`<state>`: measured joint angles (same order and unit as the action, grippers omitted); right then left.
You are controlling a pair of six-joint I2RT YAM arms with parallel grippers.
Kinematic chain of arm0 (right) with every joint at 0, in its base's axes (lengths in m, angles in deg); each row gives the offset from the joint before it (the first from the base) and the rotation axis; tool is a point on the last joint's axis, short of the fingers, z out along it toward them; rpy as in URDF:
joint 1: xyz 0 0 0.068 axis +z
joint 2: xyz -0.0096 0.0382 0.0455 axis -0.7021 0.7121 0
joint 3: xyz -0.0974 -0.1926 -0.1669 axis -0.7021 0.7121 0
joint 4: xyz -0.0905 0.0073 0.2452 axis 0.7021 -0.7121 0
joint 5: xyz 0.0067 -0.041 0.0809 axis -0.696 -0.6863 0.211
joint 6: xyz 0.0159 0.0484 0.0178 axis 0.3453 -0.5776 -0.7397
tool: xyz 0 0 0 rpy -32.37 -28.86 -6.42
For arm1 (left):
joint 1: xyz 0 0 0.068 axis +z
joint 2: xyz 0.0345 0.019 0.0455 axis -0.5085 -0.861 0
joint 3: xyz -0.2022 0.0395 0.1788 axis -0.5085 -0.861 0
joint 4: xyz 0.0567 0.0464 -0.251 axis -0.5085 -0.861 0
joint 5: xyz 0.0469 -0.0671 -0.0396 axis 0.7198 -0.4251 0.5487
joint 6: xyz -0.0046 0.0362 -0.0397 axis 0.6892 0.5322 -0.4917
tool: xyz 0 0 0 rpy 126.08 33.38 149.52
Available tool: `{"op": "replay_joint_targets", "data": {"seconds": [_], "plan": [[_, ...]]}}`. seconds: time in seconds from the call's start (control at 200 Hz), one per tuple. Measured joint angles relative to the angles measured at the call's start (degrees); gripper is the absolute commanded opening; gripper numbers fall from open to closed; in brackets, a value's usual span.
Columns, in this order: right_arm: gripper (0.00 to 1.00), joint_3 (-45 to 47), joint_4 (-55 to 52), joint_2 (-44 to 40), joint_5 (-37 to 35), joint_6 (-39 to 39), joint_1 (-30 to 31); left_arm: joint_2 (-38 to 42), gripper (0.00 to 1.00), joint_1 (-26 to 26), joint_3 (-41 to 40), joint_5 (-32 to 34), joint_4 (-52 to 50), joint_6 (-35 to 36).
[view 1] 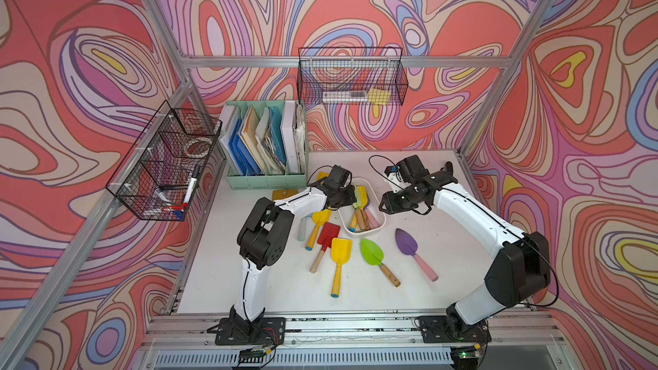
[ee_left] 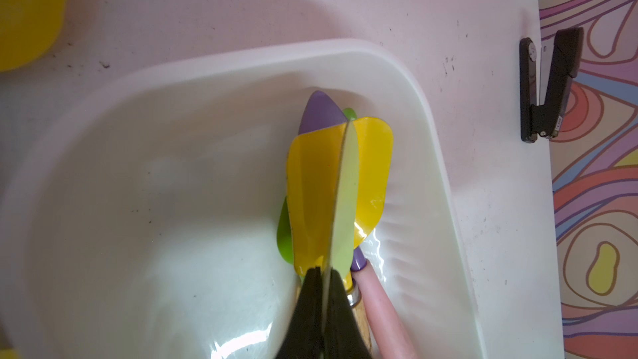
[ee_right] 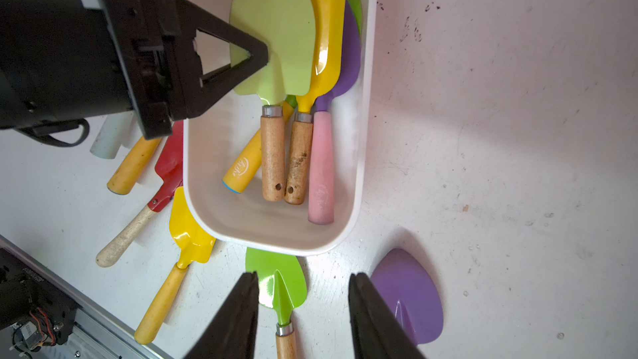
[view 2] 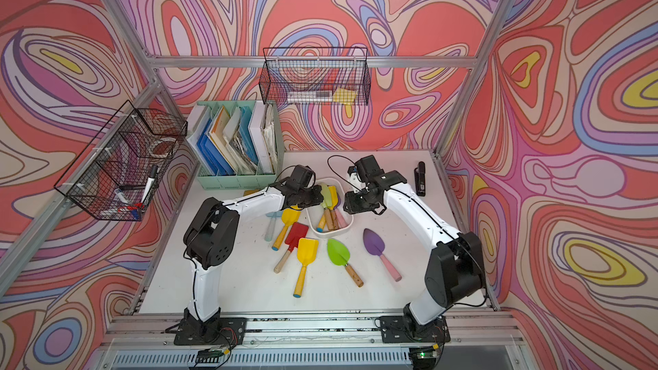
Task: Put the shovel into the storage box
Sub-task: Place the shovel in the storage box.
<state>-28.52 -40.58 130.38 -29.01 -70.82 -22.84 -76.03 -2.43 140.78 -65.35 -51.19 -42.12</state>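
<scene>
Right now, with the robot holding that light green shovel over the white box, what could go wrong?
1. The left gripper pinches only the thin blade of the pale green shovel with the wooden handle. It might slip or twist.
2. The shallow white plastic storage box already holds a pile of shovels, so this one may land crooked or stick out over the rim.
3. The open right gripper hovers just to the right of the box and could bump it.

The storage box [ee_right: 362,153] was white; inside lay a pale green shovel [ee_right: 276,29], a yellow shovel [ee_right: 328,29] and a purple, pink-handled one [ee_right: 321,167].
</scene>
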Motion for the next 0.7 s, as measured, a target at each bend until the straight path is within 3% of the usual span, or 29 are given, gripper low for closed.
{"op": "replay_joint_targets", "data": {"seconds": [0.19,0.386,0.546,0.701], "plan": [[0.44,0.11,0.39,0.0,0.02,0.0,0.0,-0.09,0.39,0.0,0.15,0.0,-0.04,-0.04],[0.44,0.46,0.55,0.0,0.02,-0.02,0.0,-0.39,0.42,0.0,1.03,0.0,-0.92,-0.02],[0.44,0.57,0.57,0.0,0.02,0.0,0.0,-0.72,0.61,0.0,2.21,-0.02,-1.49,0.02],[0.44,0.76,0.68,0.0,0.02,0.0,0.0,-1.03,0.7,-0.02,3.69,0.0,-2.32,0.22]]}}
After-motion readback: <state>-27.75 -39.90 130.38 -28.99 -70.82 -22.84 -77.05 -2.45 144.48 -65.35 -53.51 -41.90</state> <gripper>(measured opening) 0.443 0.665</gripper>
